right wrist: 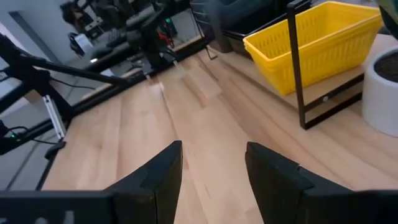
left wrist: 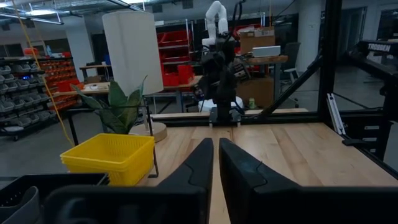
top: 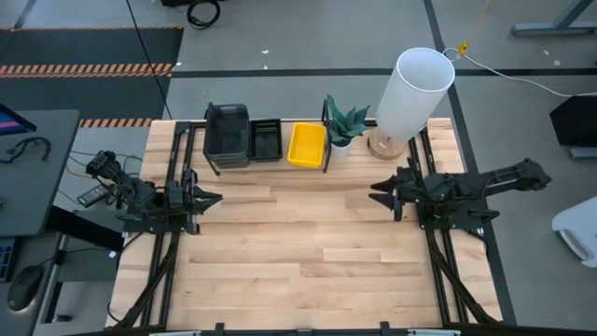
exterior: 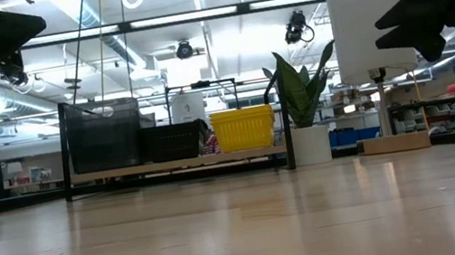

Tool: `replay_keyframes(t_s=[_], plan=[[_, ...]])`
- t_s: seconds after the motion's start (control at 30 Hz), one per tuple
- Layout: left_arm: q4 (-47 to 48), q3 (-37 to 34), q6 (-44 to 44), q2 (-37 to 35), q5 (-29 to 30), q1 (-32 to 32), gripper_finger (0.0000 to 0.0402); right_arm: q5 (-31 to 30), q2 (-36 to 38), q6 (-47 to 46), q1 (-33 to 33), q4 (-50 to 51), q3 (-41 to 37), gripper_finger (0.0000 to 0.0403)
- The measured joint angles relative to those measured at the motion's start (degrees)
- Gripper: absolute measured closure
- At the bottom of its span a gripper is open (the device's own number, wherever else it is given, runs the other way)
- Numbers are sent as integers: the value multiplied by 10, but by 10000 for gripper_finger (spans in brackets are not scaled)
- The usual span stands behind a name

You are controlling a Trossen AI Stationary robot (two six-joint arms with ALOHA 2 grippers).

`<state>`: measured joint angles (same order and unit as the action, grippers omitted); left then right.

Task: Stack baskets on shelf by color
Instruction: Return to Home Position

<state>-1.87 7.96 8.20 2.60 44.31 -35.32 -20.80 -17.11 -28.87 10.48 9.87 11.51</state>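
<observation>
On the shelf (exterior: 178, 164) along the table's far edge, a stack of dark grey baskets (top: 227, 135) stands at the left, a black slatted basket (top: 266, 140) beside it, and a yellow basket (top: 307, 145) at the right end. All rest on their bases on the plank. My left gripper (top: 216, 197) hovers shut over the table's left side, pointing right. My right gripper (top: 375, 193) hovers open over the right side, pointing left. Both are nearer than the shelf and touch nothing. In the right wrist view the yellow basket (right wrist: 311, 43) sits ahead of the open gripper (right wrist: 211, 162).
A small potted plant (top: 345, 126) stands just right of the shelf's black wire end (top: 326, 131). A tall white cylindrical lamp (top: 410, 93) on a wooden base stands at the far right. Bare wooden tabletop (top: 298, 243) lies between and in front of the arms.
</observation>
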Motion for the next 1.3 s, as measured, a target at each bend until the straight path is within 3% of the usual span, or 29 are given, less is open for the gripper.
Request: replay_keyframes(t_s=[0.43, 0.77, 1.0, 1.3], plan=[[0, 0, 0, 0, 0, 0, 370, -64, 40, 26, 54, -151, -111, 222], [0, 0, 0, 0, 0, 0, 373, -91, 38, 34, 59, -154, -111, 232], [0, 0, 0, 0, 0, 0, 378, -103, 37, 202, 58, -149, -111, 232], [0, 0, 0, 0, 0, 0, 366, -100, 37, 211, 58, -150, -111, 233]])
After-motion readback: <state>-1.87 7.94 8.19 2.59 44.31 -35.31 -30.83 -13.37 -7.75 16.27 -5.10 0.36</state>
